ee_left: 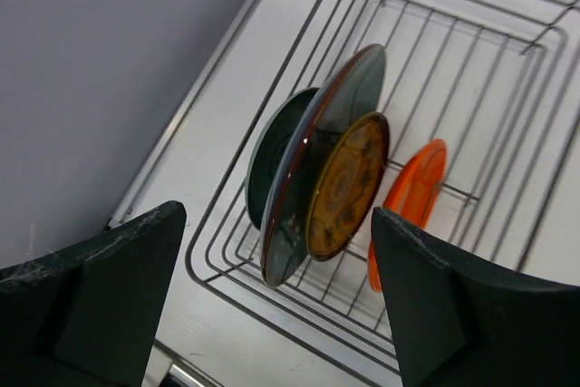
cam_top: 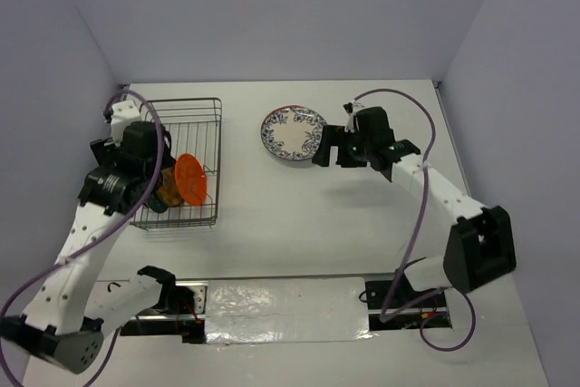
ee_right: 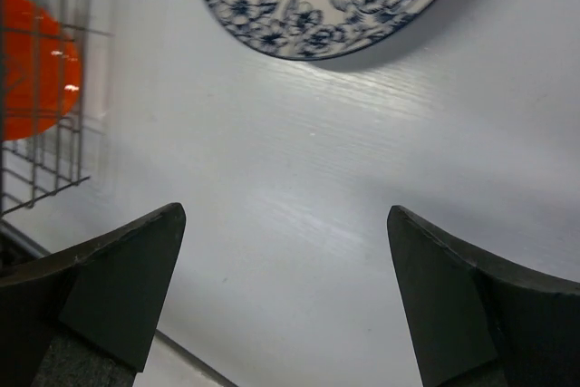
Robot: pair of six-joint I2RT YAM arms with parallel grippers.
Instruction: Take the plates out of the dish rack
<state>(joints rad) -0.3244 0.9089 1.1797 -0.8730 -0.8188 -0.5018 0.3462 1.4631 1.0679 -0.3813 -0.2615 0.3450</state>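
Peering into the dish rack (ee_left: 471, 79), left wrist alone resolves dark plates (ee_left: 313, 178).

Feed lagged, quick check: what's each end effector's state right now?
Left end effector: open, empty, over the plates in the dish rack.
Right end effector: open, empty, near the white-and-blue plate.
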